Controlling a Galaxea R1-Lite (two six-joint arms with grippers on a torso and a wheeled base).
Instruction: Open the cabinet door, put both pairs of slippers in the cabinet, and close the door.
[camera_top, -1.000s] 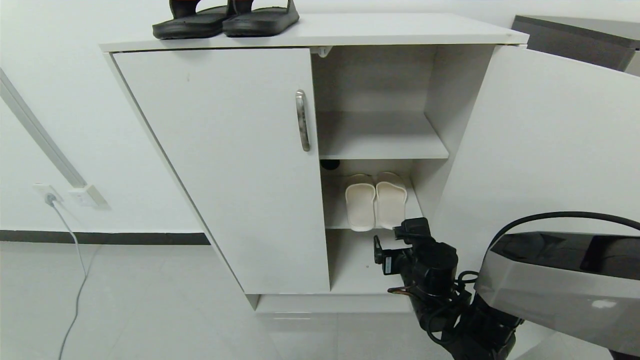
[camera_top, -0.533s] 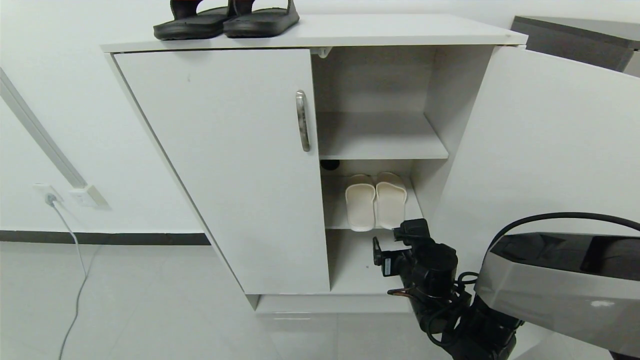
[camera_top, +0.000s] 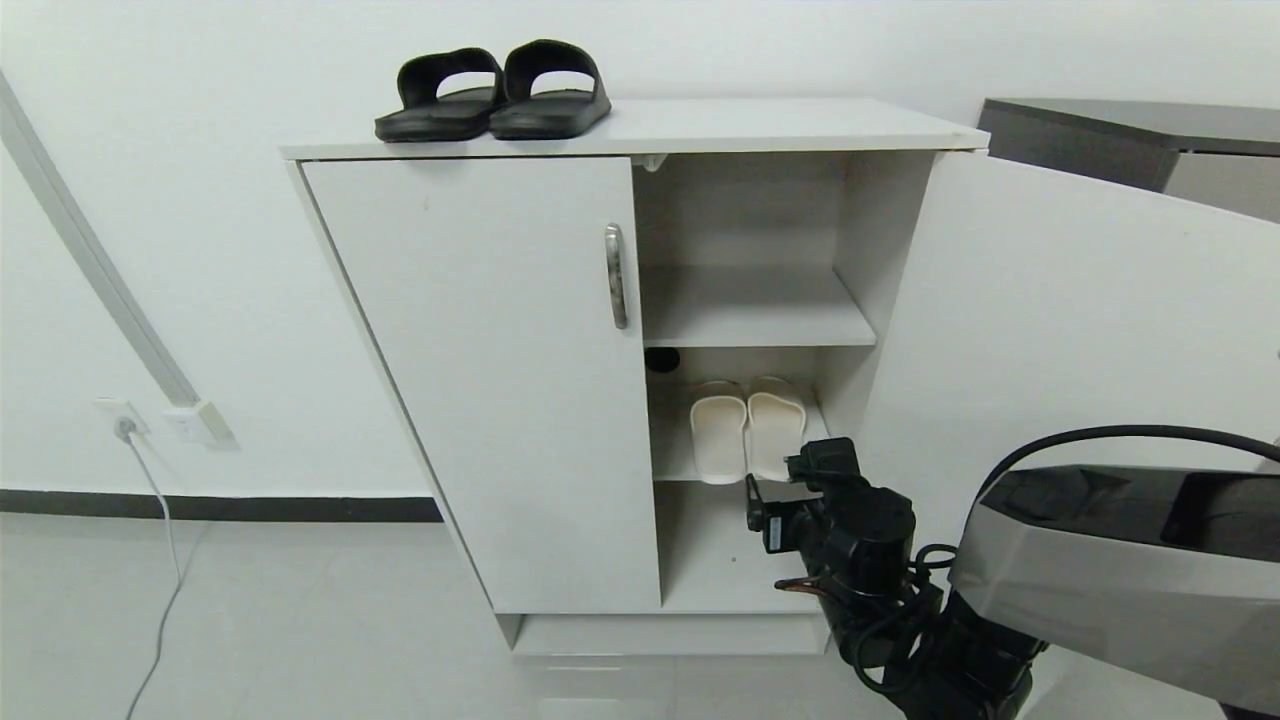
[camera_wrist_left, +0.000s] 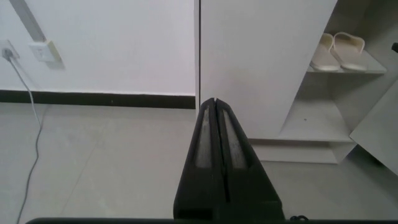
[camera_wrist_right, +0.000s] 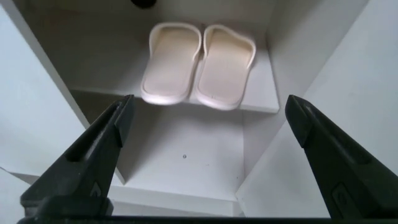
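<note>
white wall (camera_top: 150, 150); cabinet door (camera_top: 1050, 330) open; white slippers (camera_top: 747, 428) inside; black slippers (camera_top: 495, 95) atop

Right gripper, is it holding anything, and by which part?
Nothing. The right gripper is open and empty before the cream slide slippers on the white cabinet shelf; the left gripper is shut on nothing.

The black right arm (camera_top: 880, 580) is sitting low on the robot's right side and pointing forward. Its black two-finger right gripper (camera_top: 790, 487) is holding the jaws wide apart, gripping nothing. The black left gripper (camera_wrist_left: 214, 109) is pointing forward and slightly down, with both flat fingers pressing together.
</note>
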